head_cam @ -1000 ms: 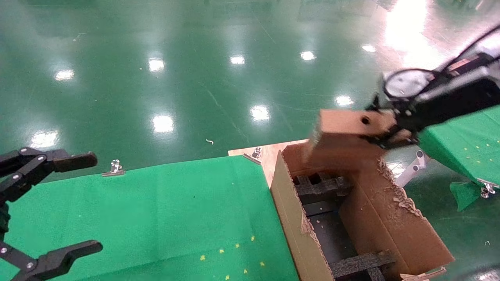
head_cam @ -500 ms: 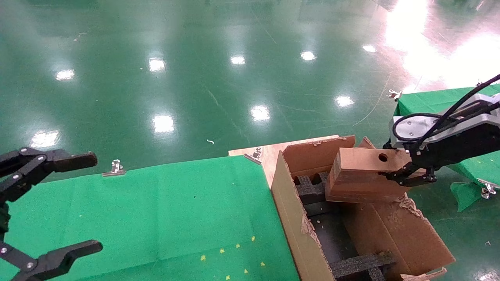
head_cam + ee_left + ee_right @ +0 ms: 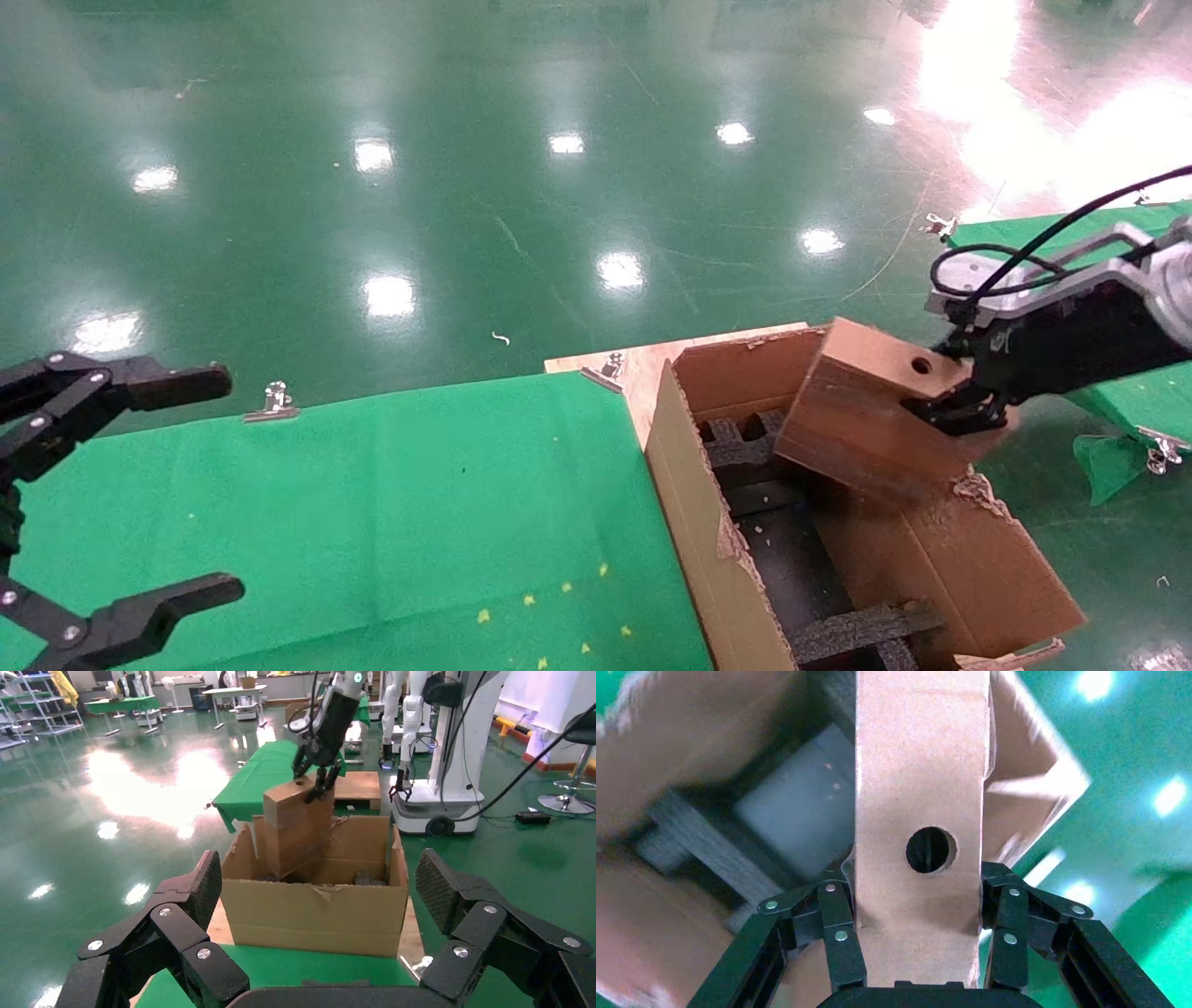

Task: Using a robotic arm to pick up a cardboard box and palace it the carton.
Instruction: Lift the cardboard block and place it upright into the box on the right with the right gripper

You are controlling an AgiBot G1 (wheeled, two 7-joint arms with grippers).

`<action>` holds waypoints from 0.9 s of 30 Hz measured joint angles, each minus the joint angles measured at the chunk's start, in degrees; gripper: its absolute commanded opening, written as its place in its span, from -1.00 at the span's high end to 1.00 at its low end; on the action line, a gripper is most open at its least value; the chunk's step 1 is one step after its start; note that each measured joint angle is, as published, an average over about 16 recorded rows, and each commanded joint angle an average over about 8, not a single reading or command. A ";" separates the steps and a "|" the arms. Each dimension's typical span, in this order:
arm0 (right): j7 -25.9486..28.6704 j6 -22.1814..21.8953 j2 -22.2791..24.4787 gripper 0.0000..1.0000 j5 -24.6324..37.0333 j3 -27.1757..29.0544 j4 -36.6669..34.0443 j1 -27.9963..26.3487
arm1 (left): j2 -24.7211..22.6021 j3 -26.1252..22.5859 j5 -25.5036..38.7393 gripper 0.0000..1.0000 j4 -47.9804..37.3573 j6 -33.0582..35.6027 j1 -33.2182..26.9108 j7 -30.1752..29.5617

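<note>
The right gripper (image 3: 954, 410) is pinching the cardboard box (image 3: 861, 419) by its broad faces, holding it tilted over the carton (image 3: 708, 550), lower edge dipping inside. Pick-up is complete; lowering and release remain. The left gripper (image 3: 140, 494) is idling spread, well apart from the carton.

Slim brown cardboard box (image 3: 861, 410), round hole in narrow side, tilted, clamped by robotic arm (image 3: 1071, 326) at right of frame, lower end dipping into open carton (image 3: 708, 550) w/ black foam inserts.
</note>
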State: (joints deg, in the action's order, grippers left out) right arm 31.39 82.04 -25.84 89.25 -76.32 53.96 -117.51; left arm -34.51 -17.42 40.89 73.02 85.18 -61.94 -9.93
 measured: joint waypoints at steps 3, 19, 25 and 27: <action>10.22 -1.58 1.10 1.00 -0.09 -0.28 0.58 1.46 | 0.00 -0.01 0.00 -1.00 0.00 0.00 0.00 0.00; 43.74 -5.24 5.98 1.00 -1.25 -1.24 4.92 6.24 | 0.01 -0.03 -0.02 -1.00 -0.02 -0.03 0.00 0.02; 45.87 -6.97 6.04 1.00 -0.33 -1.43 5.67 6.95 | 0.01 -0.03 -0.03 -1.00 -0.03 -0.03 0.00 0.03; 46.65 -7.85 6.06 1.00 0.50 -1.66 6.28 7.26 | 0.01 -0.04 -0.03 -1.00 -0.04 -0.03 -0.01 0.03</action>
State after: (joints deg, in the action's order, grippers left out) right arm 78.03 74.19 -19.78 89.75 -77.97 60.24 -110.25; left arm -34.50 -17.46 40.86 72.99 85.15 -61.94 -9.90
